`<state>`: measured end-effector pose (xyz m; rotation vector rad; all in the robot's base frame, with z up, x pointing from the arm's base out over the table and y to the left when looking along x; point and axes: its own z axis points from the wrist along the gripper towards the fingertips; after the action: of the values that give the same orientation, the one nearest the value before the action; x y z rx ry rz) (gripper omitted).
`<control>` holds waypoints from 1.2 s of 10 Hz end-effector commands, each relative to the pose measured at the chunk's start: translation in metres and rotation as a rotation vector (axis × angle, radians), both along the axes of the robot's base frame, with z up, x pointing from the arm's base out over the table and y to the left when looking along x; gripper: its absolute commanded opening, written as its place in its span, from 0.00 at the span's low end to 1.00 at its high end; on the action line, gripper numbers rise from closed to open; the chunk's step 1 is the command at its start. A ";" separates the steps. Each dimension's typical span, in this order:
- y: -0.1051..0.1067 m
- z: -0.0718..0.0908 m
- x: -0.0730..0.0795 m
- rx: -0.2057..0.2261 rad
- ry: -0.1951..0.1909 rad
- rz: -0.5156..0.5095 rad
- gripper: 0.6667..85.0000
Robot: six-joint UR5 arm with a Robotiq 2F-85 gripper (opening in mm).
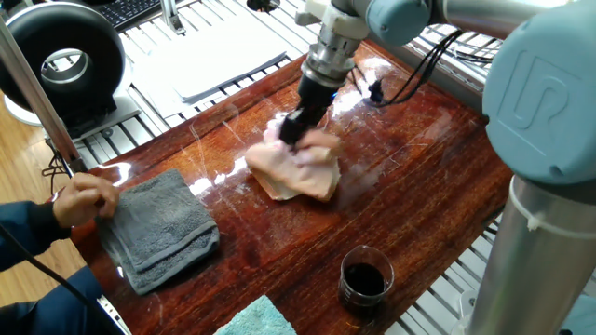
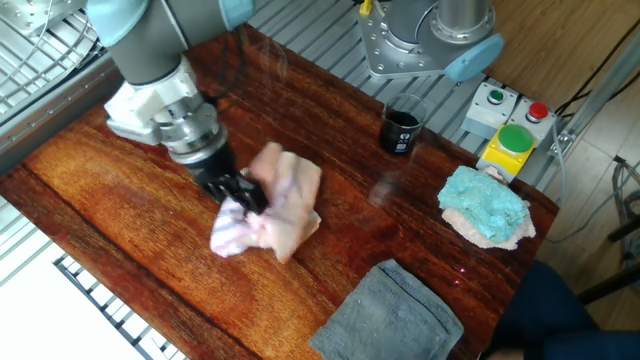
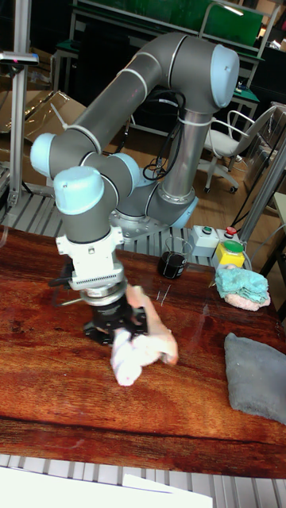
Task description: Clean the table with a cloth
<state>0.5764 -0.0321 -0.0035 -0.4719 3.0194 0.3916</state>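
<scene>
The pale pink-peach cloth [image 1: 300, 167] [image 2: 272, 204] [image 3: 144, 344] lies bunched on the glossy reddish-brown table [image 1: 419, 186] [image 2: 110, 220] [image 3: 48, 381], near its middle. My gripper [image 1: 292, 128] [image 2: 238, 194] [image 3: 117, 324] points down and is shut on one edge of the cloth, pressing it against the wood. The rest of the cloth trails beside the fingers. The fingertips are partly buried in the fabric.
A dark grey towel [image 1: 158, 228] [image 2: 390, 315] [image 3: 256, 375] lies at one end, with a person's hand [image 1: 86, 197] on its edge. A glass of dark liquid [image 1: 363, 275] [image 2: 402, 126] [image 3: 172, 263] and a teal cloth [image 2: 486, 205] [image 3: 243, 286] sit nearby. A button box [image 2: 512, 140] stands at the corner.
</scene>
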 end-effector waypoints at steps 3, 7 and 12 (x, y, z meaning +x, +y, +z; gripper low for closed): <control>-0.069 -0.002 -0.005 -0.245 -0.050 0.250 0.00; -0.022 -0.016 -0.050 -0.053 0.037 0.126 0.00; 0.123 0.071 -0.061 0.340 0.254 -0.296 0.00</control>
<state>0.5158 0.0223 0.0278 -0.3030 3.1328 0.6408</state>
